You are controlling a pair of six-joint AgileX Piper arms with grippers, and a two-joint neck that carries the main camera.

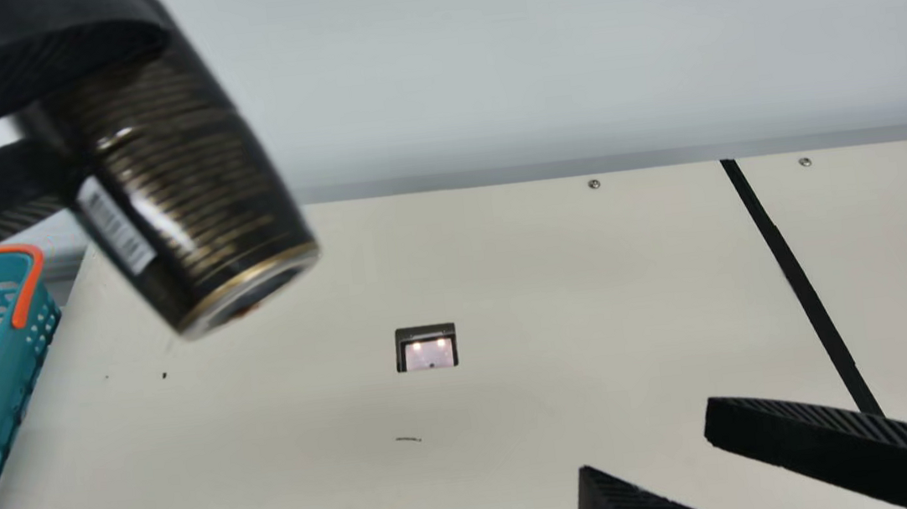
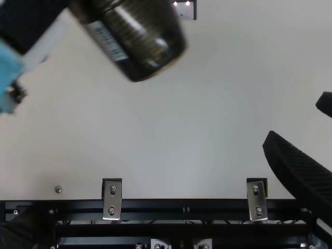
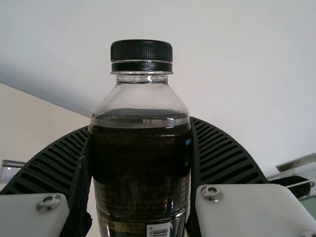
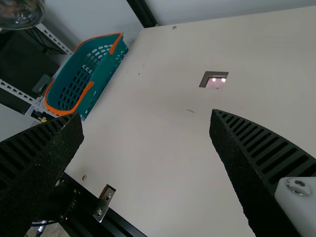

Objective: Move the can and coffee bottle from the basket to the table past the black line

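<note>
Left gripper (image 3: 140, 123) has the coffee bottle (image 1: 188, 173) pinched and tilted, high in the upper left of the main view, while the right gripper (image 1: 644, 447) gapes wide at lower right! The bottle's out of the basket (image 1: 2, 369), but I'd say the carry past the black line (image 1: 803, 293) remains. Where the can is, I can't tell; the left edge crops the basket, and black fingers mask the bottle's upper end.

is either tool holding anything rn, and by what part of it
The left tool holds the coffee bottle by its labelled body, below the shoulder and cap, one finger on each side. The right tool holds nothing.
</note>
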